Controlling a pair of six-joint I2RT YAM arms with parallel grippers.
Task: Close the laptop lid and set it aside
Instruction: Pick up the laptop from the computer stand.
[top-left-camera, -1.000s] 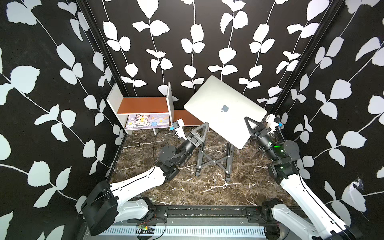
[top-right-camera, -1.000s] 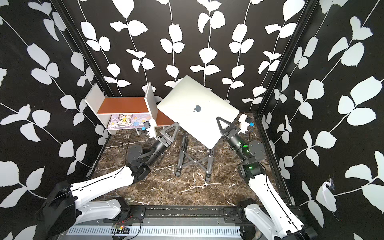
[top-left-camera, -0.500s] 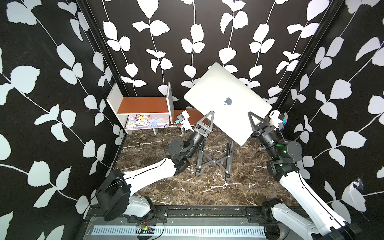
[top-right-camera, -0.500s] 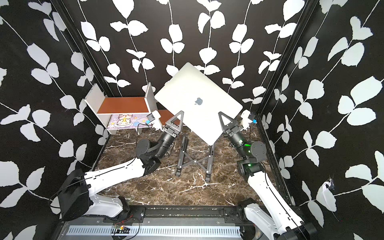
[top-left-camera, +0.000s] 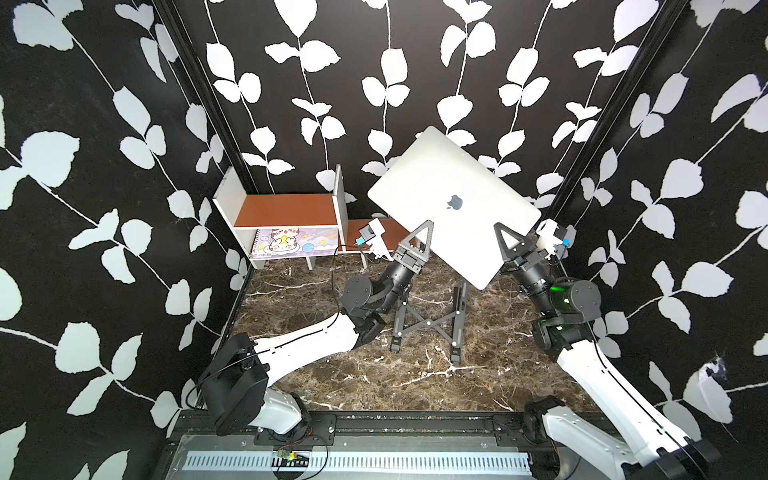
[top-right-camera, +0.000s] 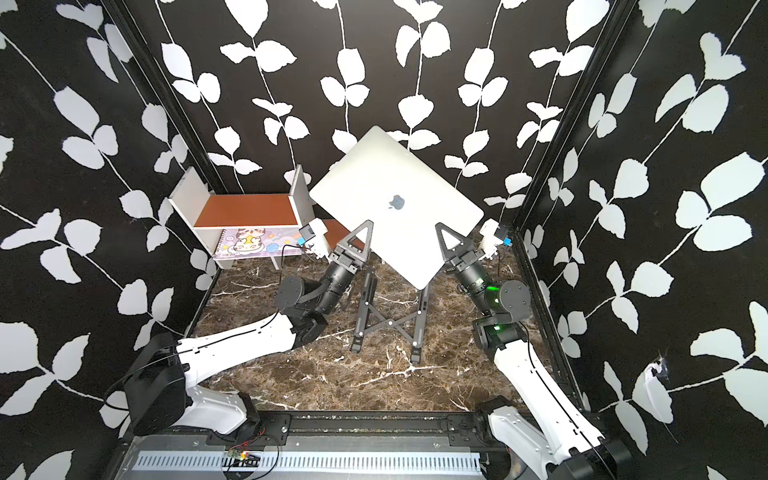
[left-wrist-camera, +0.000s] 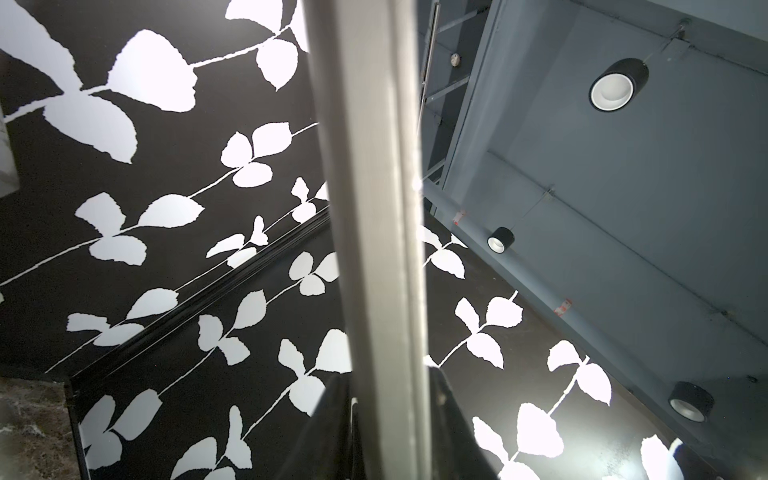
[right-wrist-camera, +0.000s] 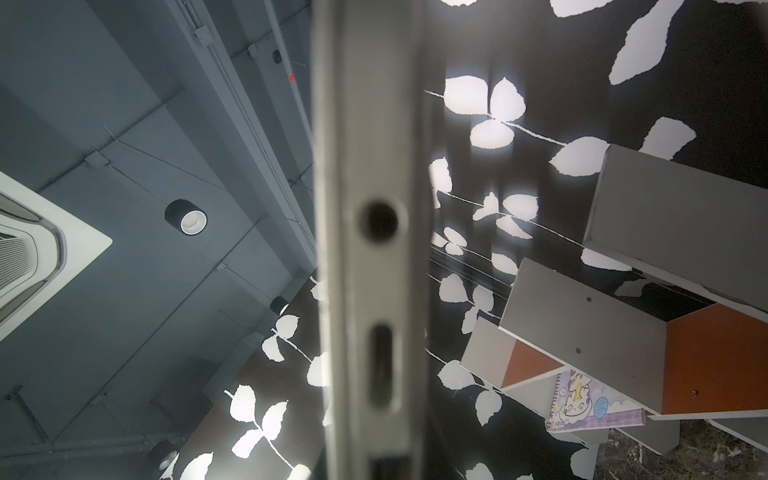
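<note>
Black walls patterned with white leaves surround a dark marble bench. Beyond the left jaws, a white shelf unit with orange-brown boards holds a cartoon-cat spiral notebook in its lower compartment. Lower down, between both jaws, stands a black folding X-shaped stand. The slim silver laptop, lid closed, hangs tilted between them, left jaws closing on a long edge and right jaws clamped on a short edge.

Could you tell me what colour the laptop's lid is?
The lid is silver-grey with a dark centred logo, clearest in a top view.
</note>
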